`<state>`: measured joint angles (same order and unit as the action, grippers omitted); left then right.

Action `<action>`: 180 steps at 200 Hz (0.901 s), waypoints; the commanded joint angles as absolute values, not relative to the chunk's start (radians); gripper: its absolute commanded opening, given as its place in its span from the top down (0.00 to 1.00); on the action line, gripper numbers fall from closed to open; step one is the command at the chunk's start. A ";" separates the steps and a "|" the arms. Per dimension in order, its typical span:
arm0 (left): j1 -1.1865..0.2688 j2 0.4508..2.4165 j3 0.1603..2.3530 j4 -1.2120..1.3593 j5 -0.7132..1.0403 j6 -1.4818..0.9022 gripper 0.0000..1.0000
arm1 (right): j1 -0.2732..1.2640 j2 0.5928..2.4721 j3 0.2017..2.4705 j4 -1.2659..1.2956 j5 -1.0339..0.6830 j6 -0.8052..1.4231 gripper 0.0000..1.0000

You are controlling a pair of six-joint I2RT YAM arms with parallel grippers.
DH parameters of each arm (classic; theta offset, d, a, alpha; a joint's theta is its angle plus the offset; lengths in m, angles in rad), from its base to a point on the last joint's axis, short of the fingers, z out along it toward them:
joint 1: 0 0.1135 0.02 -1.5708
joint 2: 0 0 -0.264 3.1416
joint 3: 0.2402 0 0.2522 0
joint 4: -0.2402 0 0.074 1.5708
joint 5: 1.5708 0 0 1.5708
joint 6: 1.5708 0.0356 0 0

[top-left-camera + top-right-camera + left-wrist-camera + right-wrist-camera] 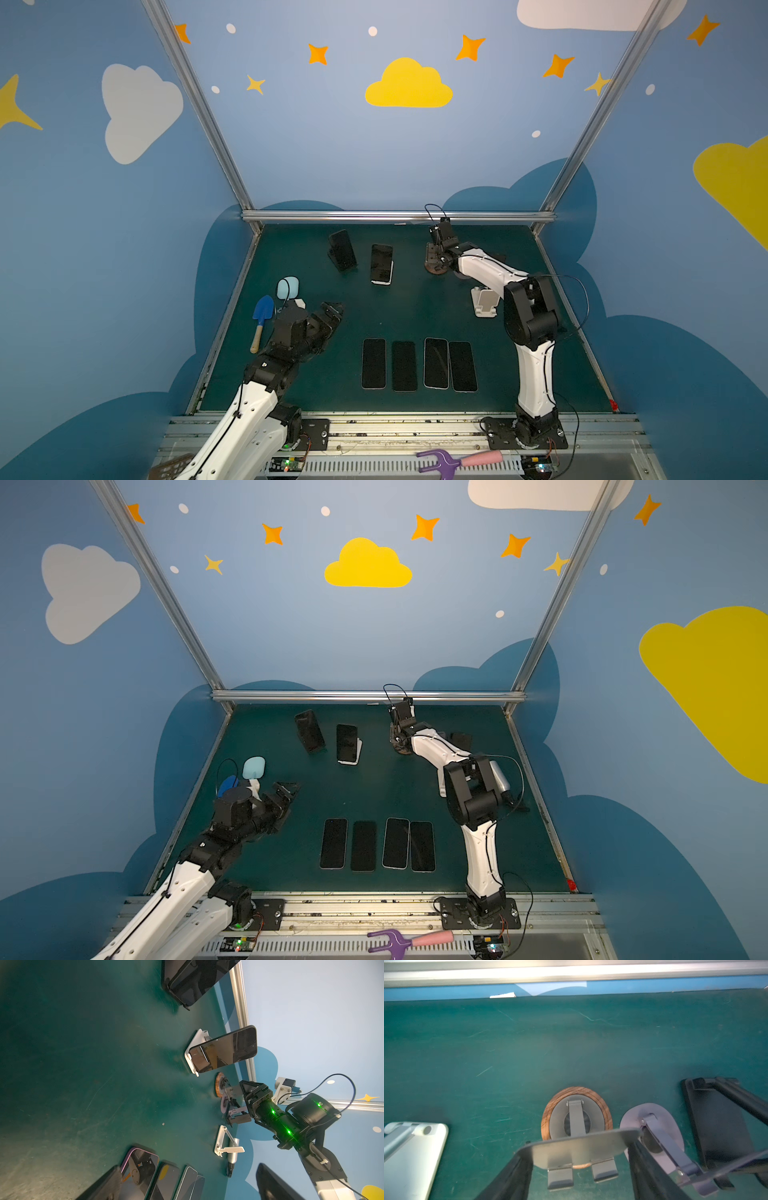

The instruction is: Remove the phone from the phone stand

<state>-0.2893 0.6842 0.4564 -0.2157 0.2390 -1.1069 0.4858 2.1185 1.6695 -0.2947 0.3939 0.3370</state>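
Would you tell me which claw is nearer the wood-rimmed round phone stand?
Right: the right claw grips the wood-rimmed round stand by its grey plate; the left claw hangs open far off, toward the near left.

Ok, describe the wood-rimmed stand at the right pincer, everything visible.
The wood-rimmed stand has a round base, wood-grain ring around a grey disc, flat on the green mat. A grey hinged arm carries a tilted rectangular plate with two bottom lips. It is empty. The right pincer appears to clasp the plate's side edges; a lilac stand sits close beside.
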 commanded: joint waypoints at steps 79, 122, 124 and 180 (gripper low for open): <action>-0.311 0.655 0.488 -0.208 0.240 -1.085 0.00 | 0.532 2.231 1.830 -0.360 0.397 0.340 0.27; -0.313 0.640 0.492 -0.210 0.249 -1.082 0.00 | 0.551 2.124 1.808 -0.356 0.383 0.329 0.11; -0.313 0.640 0.493 -0.209 0.250 -1.082 0.00 | 0.552 2.118 1.808 -0.356 0.383 0.329 0.11; -0.316 0.657 0.478 -0.151 0.276 -1.088 0.00 | 0.542 1.833 1.595 -0.355 0.445 0.310 0.10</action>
<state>-0.3107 0.6544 0.4618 -0.1963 0.2604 -1.0996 0.5480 1.9957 1.7130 -0.3553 0.3927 0.3149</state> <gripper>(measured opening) 0.996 0.901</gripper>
